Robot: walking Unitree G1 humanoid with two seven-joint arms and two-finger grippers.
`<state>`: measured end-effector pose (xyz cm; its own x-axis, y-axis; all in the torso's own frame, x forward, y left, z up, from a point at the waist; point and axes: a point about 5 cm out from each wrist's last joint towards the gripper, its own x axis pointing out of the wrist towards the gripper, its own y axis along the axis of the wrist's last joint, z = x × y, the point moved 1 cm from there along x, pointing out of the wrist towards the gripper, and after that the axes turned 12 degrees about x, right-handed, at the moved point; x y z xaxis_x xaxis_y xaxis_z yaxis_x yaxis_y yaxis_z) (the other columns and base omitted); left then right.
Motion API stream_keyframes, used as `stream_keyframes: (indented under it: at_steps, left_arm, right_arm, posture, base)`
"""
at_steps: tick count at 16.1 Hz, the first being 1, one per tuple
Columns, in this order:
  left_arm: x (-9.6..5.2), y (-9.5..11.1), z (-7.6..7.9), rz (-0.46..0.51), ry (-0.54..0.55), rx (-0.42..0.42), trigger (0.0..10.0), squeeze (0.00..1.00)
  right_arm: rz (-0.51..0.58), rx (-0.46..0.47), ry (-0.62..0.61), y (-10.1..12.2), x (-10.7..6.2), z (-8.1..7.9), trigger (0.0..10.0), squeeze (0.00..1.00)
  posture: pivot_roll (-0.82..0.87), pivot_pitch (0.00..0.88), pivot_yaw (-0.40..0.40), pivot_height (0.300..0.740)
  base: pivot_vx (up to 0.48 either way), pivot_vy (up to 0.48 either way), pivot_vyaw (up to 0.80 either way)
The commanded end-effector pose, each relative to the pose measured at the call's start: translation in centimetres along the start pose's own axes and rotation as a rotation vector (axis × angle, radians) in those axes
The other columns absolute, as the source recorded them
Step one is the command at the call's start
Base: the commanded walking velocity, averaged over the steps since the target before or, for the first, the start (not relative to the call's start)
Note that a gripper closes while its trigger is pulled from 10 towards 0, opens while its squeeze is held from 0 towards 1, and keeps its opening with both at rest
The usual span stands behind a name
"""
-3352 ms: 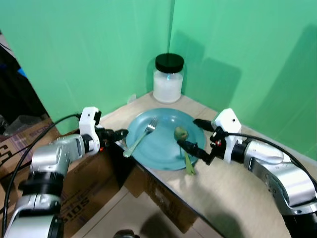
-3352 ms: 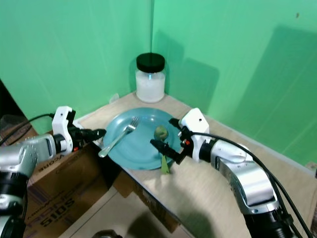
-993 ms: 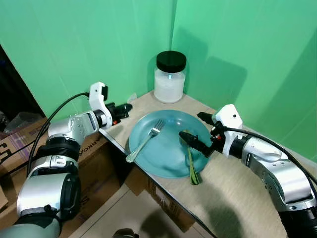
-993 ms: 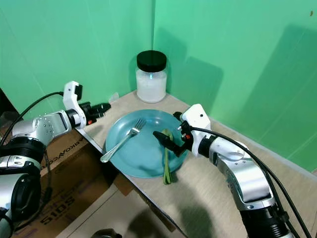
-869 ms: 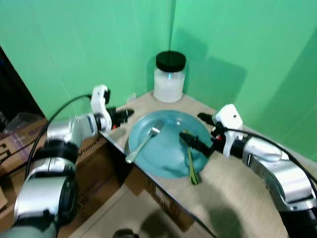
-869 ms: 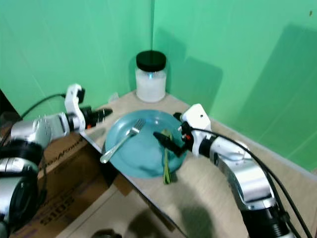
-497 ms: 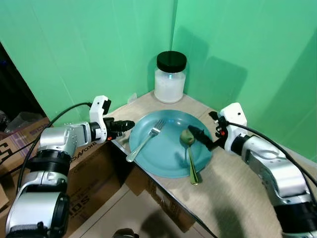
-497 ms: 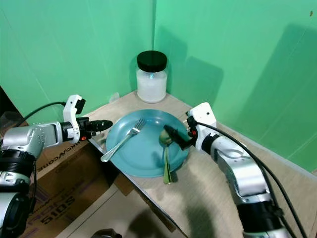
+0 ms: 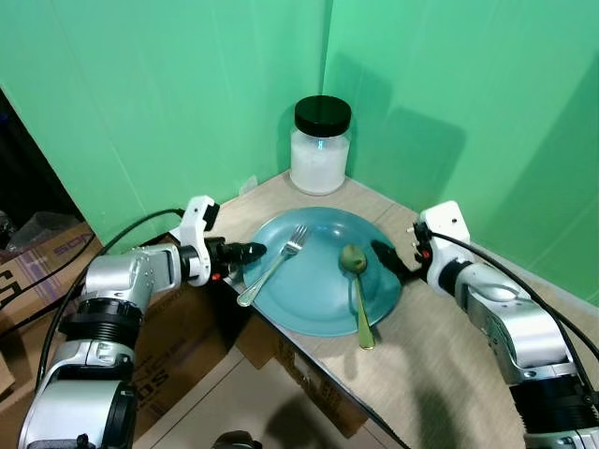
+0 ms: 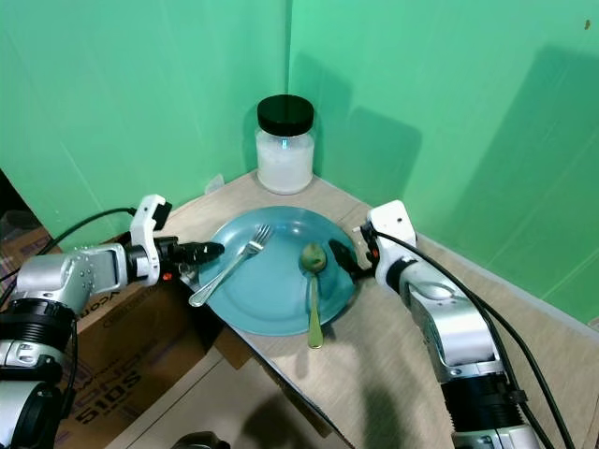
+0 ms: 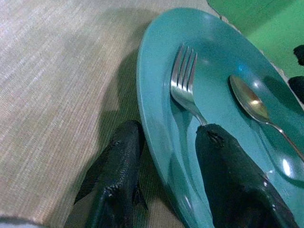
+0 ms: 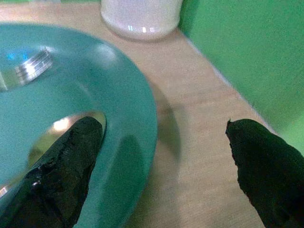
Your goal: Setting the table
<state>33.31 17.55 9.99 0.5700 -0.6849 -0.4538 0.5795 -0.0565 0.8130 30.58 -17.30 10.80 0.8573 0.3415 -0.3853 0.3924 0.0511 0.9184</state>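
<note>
Left wrist view: the open left claw (image 11: 166, 175) straddles the plate (image 11: 156, 142) rim at 8 o'clock, one finger over the fork (image 11: 187, 92) handle, which runs toward 5 o'clock.

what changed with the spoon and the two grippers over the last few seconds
The right gripper carried the spoon onto the teal plate, let it go and drew back to the plate's right rim, fingers open. The left gripper came in from the table edge and now straddles the plate's left rim near the fork. Plate, fork and jar stayed put.
</note>
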Motion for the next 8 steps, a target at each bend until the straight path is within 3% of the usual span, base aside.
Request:
stream_keyframes:
  at_steps: [1,8]
  left_arm:
    - [0.2,0.0,0.3,-0.008,-0.01,0.022,10.0,0.0]
    - [-0.2,0.8,0.2,0.047,-0.002,0.036,10.0,0.0]
  right_arm:
    - [-0.058,0.005,-0.026,-1.2,0.0,0.4,10.0,0.0]
    - [-0.136,0.031,-0.053,-3.8,0.8,0.2,10.0,0.0]
  posture:
    - [0.14,0.0,0.001,0.74]
    - [0.15,0.0,-0.004,0.74]
  base:
    - [0.0,0.0,0.0]
    - [0.0,0.0,0.0]
